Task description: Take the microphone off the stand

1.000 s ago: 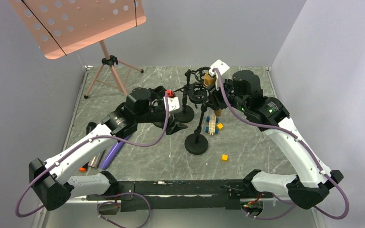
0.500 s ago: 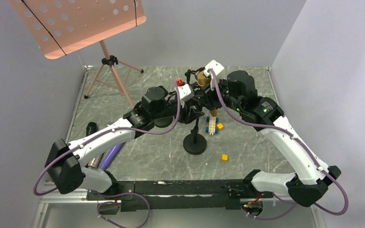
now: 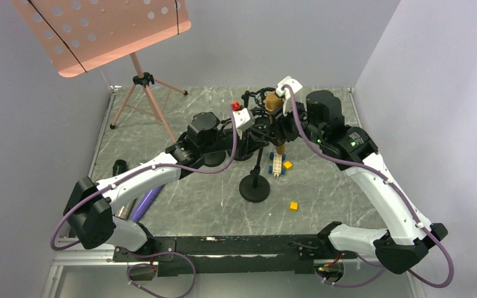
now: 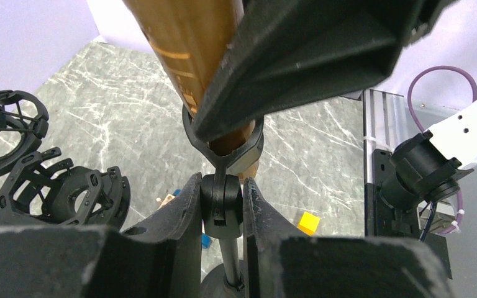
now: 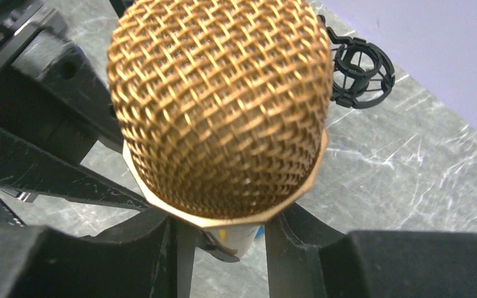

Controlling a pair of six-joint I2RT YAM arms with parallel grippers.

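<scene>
My left gripper [image 4: 222,202] is clenched on the swivel knuckle of the black round-based microphone stand [image 3: 255,187], with one finger pressed to each side just under the black clip ring [image 4: 194,133]. My right gripper [image 5: 223,242] grasps the gold mesh-headed microphone [image 5: 220,105] by its bronze barrel, directly below the head. The microphone sits tilted in the clip ring with its barrel running through it, above the middle of the grey marbled table [image 3: 211,198].

I judge the step in hand to be the pull-out. To do it well, I'd keep the left grip firm so the stand can neither tip nor swivel. I'd draw the right arm along the barrel's own axis, head first, never sideways. A crooked pull would likely bind the barrel in the ring and drag the stand over.
</scene>
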